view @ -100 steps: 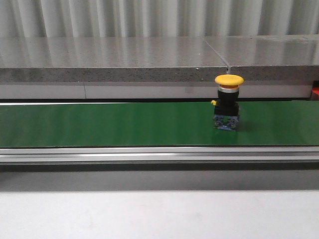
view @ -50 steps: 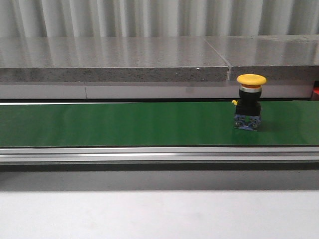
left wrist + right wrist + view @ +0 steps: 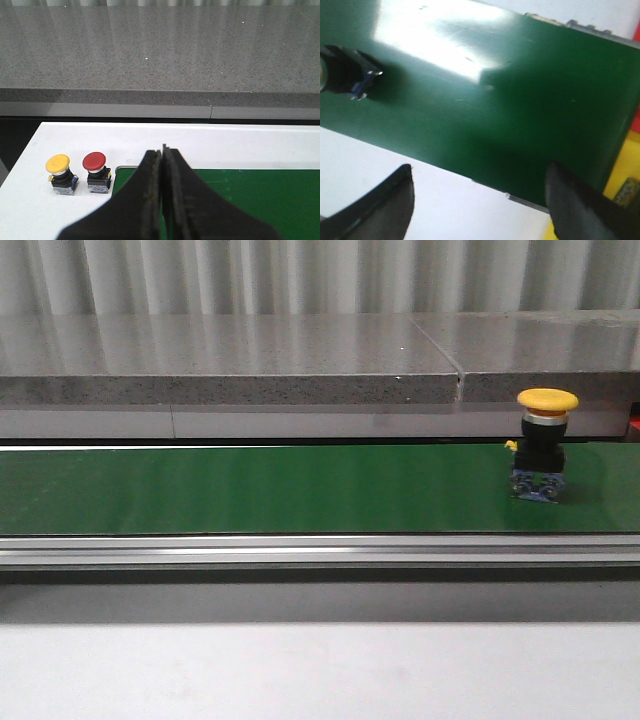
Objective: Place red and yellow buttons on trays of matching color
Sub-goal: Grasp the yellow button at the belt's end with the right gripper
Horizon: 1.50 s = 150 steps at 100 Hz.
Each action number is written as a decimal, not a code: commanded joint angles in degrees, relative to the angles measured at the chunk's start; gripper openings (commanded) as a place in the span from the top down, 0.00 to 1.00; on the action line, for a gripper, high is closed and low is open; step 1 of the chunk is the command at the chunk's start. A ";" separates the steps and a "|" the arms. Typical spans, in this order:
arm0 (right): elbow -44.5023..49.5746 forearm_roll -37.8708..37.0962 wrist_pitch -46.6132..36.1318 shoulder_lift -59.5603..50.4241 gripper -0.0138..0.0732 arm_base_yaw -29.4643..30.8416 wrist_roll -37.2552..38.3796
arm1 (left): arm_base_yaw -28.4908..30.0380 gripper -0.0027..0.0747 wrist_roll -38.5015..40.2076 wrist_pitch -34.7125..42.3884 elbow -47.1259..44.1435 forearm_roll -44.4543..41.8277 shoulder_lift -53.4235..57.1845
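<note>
You see one button upright on the belt, far right, a ledge behind it. Off the belt's end, two more buttons stand side by side on the tabletop.

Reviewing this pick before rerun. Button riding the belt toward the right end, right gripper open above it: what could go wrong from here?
1. The yellow button has travelled right along the green belt and is near the frame edge; a late grab by the open right gripper could miss it.
2. It stands upright on a narrow base; an off-centre finger could tip it.
</note>
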<state>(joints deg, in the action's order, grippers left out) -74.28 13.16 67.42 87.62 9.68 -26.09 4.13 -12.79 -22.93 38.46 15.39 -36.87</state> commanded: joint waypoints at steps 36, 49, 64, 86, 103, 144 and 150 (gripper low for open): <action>3.18 2.30 -3.14 -1.80 0.22 -10.43 -5.40 | -0.29 0.99 -0.19 4.48 1.51 0.86 0.20; 3.18 2.30 -6.77 -0.47 0.22 -11.74 -5.40 | -0.29 0.99 -0.19 4.48 1.51 0.86 0.20; 3.18 2.30 -11.77 1.84 0.22 -11.74 -5.35 | -0.29 0.99 -0.19 4.48 1.51 0.86 0.20; 3.13 2.30 -15.83 4.32 0.23 -11.74 -5.27 | -0.29 0.99 -0.19 4.48 1.51 0.86 0.20; 3.13 2.30 -16.15 4.83 0.46 -11.74 -4.48 | -0.29 0.99 -0.19 4.48 1.51 0.86 0.20; 3.06 1.72 -13.56 1.61 0.74 -8.58 2.00 | -0.29 0.99 -0.19 4.48 1.51 0.86 0.20; 3.06 1.38 -13.44 -0.03 0.74 -6.92 2.90 | -0.29 0.99 -0.19 4.48 1.51 0.86 0.20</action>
<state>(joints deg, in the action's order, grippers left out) -69.85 14.41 54.32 92.48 0.45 -24.32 4.13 -12.79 -22.93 38.46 15.39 -36.87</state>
